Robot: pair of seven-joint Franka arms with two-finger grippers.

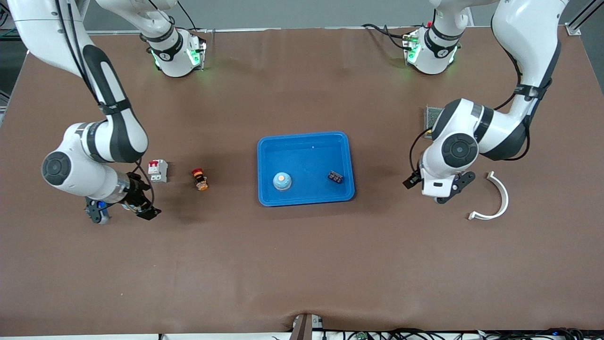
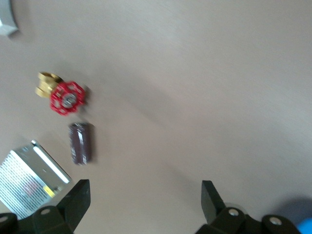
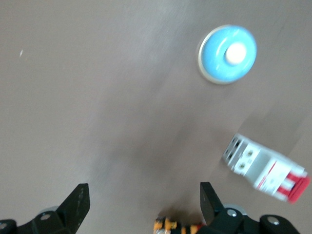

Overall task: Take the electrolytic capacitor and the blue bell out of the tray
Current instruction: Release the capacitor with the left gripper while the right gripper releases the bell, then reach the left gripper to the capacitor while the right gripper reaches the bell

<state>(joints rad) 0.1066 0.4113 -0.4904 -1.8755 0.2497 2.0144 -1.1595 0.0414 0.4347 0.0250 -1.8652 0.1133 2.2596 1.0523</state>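
**Both tools empty: watch for knocks and a possible leftover in the tray**

Risks I noted:
- The electrolytic capacitor [image 2: 80, 143] lay on its side on the bare tabletop, toward the left arm's end, just beside a red-handled valve [image 2: 63, 96] and near the mesh box [image 2: 29, 183]. It is a cylinder, so I judged a brush from the left tool [image 2: 145, 192] as it pulled away could set it rolling.
- The blue bell [image 3: 227, 53] sat on the tabletop near the circuit breaker [image 3: 265, 168]. The right tool [image 3: 144, 195] hung well above that patch with an orange push-button [image 3: 175, 226] close by. A sideways swing on the way down could clip any of the three.
- The tray [image 1: 264, 146] sat mid-tabletop between the arms and held a pale-blue domed piece [image 1: 281, 180] and a small dark part [image 1: 335, 177]. I could not tell whether the dome was a second bell. Calling the job finished without checking might leave a task item in the tray.

Tools:
- Left tool [image 1: 434, 189]: jaws wide apart, holding nothing, touching nothing I could see. It was over the tabotop near a white curved piece [image 1: 495, 198].
- Right tool [image 1: 122, 212]: jaws wide apart, empty, with bare tabletop between the fingers.
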